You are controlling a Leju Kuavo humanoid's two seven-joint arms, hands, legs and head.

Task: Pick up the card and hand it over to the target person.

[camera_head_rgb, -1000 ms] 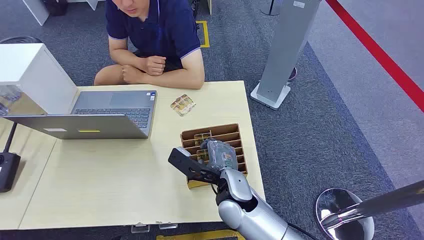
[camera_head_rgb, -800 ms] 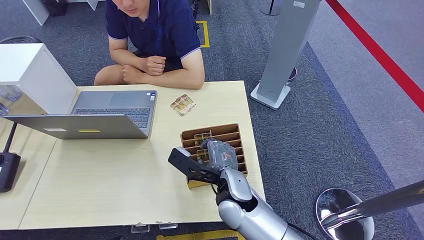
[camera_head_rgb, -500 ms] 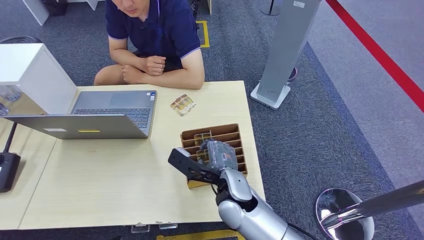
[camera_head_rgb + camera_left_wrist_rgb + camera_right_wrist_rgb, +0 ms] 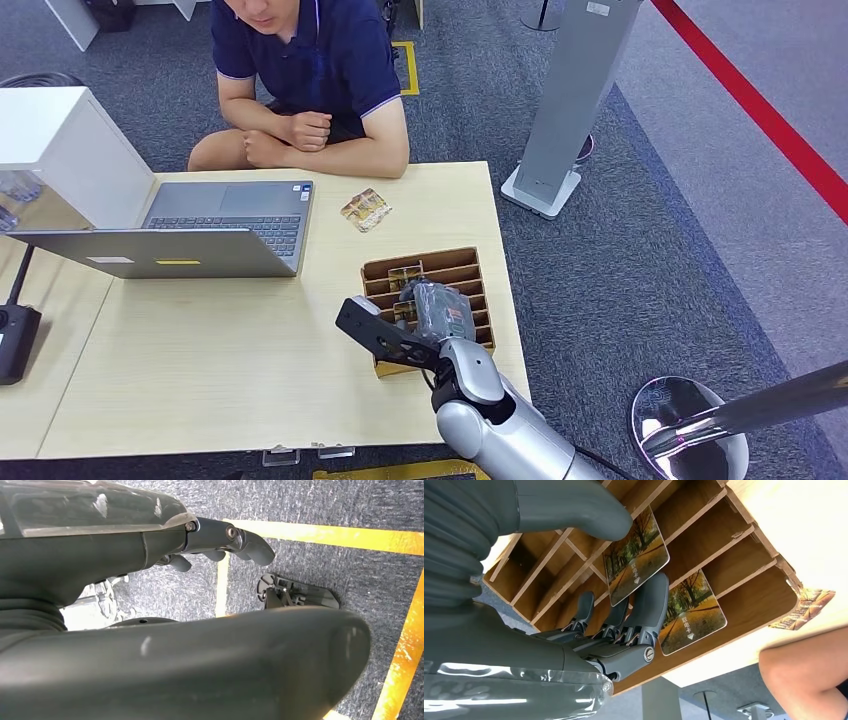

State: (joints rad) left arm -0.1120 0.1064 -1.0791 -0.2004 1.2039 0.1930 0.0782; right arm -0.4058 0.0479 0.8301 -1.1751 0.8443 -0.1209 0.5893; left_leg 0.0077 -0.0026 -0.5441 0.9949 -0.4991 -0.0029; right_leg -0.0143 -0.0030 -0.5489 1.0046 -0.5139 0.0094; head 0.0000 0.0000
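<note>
Barely anything moved in the last second: right hand (image 4: 589, 595) sits in the wooden card rack (image 4: 704, 517), thumb and fingers (image 4: 651, 605) either side of the card (image 4: 636, 555), touching it, not lifted yet.

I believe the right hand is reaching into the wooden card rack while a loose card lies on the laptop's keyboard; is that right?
Not quite: the loose card lies on the table beside the laptop, not on its keyboard, as the head view shows. The right hand is indeed reaching into the wooden card rack.
</note>
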